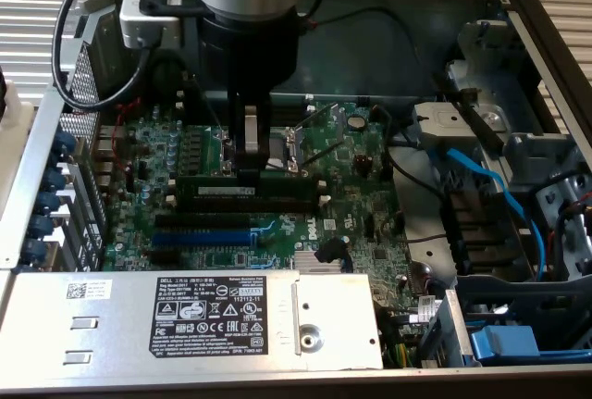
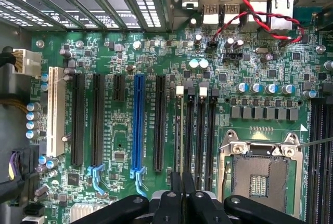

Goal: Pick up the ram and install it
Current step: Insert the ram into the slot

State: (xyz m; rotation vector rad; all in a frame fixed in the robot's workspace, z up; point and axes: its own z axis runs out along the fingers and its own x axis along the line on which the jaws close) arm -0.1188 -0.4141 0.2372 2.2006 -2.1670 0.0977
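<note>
The arm's black two-fingered hand [image 1: 248, 169] reaches down into the open grey metal computer case [image 1: 444, 10] and pinches the long, thin dark-green ram stick [image 1: 208, 188] at its middle. The ram stands on edge along the long black memory slots [image 1: 277, 206] of the green motherboard [image 1: 370, 223]. It lies just nearer than the square metal processor socket [image 1: 282, 144] and farther than the blue expansion slot [image 1: 199, 238]. I cannot tell whether it is fully seated.
</note>
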